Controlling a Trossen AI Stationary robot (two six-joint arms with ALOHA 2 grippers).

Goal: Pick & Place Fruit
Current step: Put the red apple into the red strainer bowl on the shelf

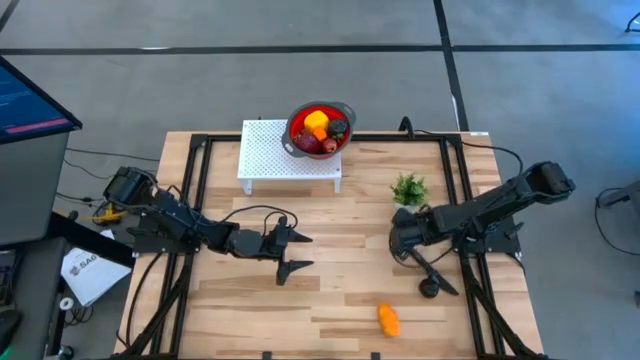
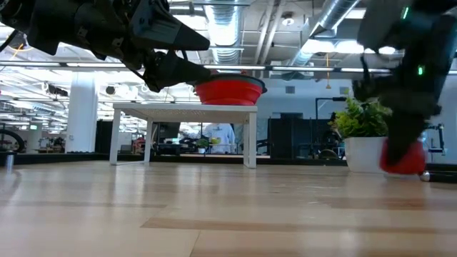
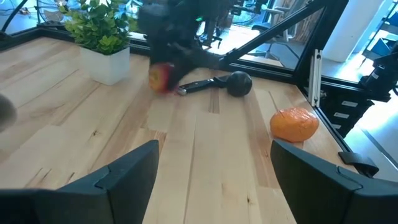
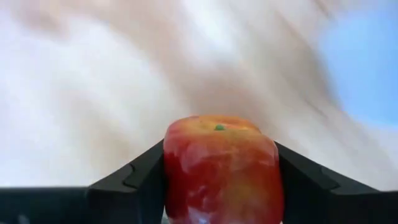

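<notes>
A red-and-yellow toy apple (image 4: 221, 168) sits between the fingers of my right gripper (image 4: 221, 186), which is shut on it on the table's right half, near the potted plant (image 1: 408, 188). In the high view the gripper (image 1: 400, 240) hides the apple; the low view shows the apple (image 2: 403, 160) under it. An orange fruit (image 1: 388, 319) lies on the table near the near edge. A red colander (image 1: 320, 128) holding several fruits stands on a white perforated stand (image 1: 270, 155). My left gripper (image 1: 298, 253) hovers open over the table's middle, touching nothing. My right gripper pinches the apple by its two opposite sides (image 4: 171, 168), one finger (image 4: 134, 177) on each flank. The fingers slant down at it from above and from the table's right. The apple sits upright low between the fingers (image 3: 161, 78); whether it is clear of the table I cannot tell.
A black-handled knife (image 3: 202, 84) and a dark round piece (image 3: 239, 84) lie just near-side of the right gripper. The plant's white pot (image 3: 109, 62) stands close beyond it. Black frame rails (image 1: 200, 190) run along the table's left and right sides. Bare wood lies between the two grippers.
</notes>
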